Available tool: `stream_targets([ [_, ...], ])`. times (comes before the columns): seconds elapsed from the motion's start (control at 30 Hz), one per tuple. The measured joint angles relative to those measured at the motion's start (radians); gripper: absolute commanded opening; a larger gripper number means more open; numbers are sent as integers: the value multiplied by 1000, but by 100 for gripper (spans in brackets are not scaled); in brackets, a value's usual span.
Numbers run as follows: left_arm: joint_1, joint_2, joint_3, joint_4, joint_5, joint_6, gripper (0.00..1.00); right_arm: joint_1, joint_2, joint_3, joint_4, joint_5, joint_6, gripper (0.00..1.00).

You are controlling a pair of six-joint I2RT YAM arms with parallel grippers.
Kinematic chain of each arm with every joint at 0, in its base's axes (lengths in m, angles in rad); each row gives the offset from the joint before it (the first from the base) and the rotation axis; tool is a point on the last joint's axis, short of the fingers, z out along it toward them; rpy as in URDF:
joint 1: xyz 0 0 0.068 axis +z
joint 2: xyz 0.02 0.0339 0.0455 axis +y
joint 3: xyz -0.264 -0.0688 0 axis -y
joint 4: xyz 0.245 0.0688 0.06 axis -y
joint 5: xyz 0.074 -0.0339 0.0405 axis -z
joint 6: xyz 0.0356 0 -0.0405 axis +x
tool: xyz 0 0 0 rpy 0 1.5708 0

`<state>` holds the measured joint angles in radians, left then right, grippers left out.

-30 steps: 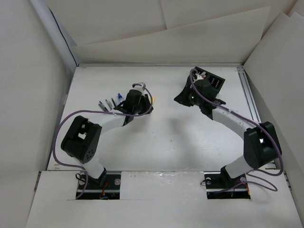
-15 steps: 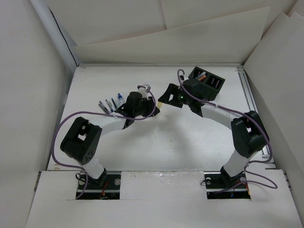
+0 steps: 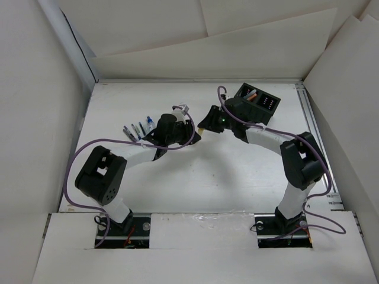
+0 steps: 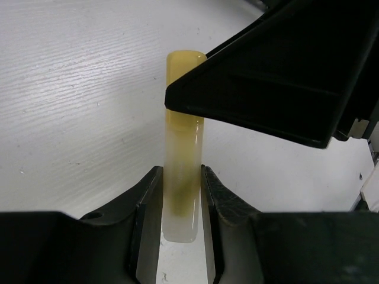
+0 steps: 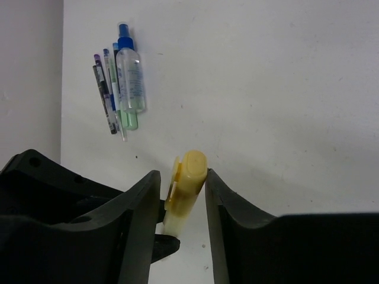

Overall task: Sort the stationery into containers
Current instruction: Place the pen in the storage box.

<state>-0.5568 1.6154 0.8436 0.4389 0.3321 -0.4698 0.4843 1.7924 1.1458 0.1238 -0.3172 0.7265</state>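
**Yellow marker caught mid-handover between the two arms**

At ten o'clock on the table (image 3: 237,171), the loose stationery (image 3: 137,129) lies in a tight row: a few slim pens and a clear blue-capped tube, apart from both arms. Just to its three o'clock side, the left gripper (image 4: 180,177) is clamped narrow on the pale lower half of the yellow marker (image 4: 183,136). It holds the marker above the table, near the middle and a little toward twelve. The right gripper (image 5: 182,177) comes in from three o'clock. Its fingers sit narrow on either side of the marker's yellow cap end, pressed to it as far as the wrist view shows. At one o'clock stands the black two-compartment container (image 3: 259,97), with small coloured bits inside.

This looks like a pass from left to right. The right pinch should be firm before the left loosens. The left should then back off toward nine o'clock without dragging the barrel. Because the right grips near one end, the marker may swing, so a slow carry toward one o'clock and a low release over the chosen compartment seem wise.
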Motion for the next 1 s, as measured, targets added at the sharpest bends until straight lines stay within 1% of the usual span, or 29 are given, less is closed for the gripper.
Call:
stream_targets([
  [0.03,1,-1,0,0,1,0,1,0,1,0,2,-3,1,34],
  [0.1,2,-3,-2,3,2,0,7,-7,3,0,11,-14,13,25],
  [0.13,2,-3,-2,4,2,0,11,-11,3,0,19,-24,19,21],
  [0.17,2,-3,-2,6,2,-1,15,-13,3,0,26,-31,24,15],
  [0.2,2,-3,-2,8,1,-1,26,-14,3,0,27,-36,29,12],
  [0.27,2,-4,-2,11,1,-1,35,-19,3,0,34,-47,33,7],
  [0.3,2,-5,-2,12,2,-3,40,-21,3,0,37,-50,34,7],
  [0.33,2,-8,-2,13,2,-3,48,-26,3,0,41,-50,33,6],
  [0.37,2,-12,-4,16,2,-3,50,-29,3,0,43,-50,33,6],
  [0.5,2,-42,-18,21,-1,-6,51,-53,3,0,44,-43,34,3],
  [0.6,2,-76,-29,26,-9,-6,51,-79,0,0,45,-30,35,3],
  [0.77,2,-154,-65,36,-49,-6,51,-154,-43,1,39,9,36,1],
  [0.87,2,-188,-71,34,-96,-3,51,-226,-79,39,24,65,29,1],
  [1.0,2,-204,-71,11,-187,-5,50,-318,-114,127,13,226,8,1],
])
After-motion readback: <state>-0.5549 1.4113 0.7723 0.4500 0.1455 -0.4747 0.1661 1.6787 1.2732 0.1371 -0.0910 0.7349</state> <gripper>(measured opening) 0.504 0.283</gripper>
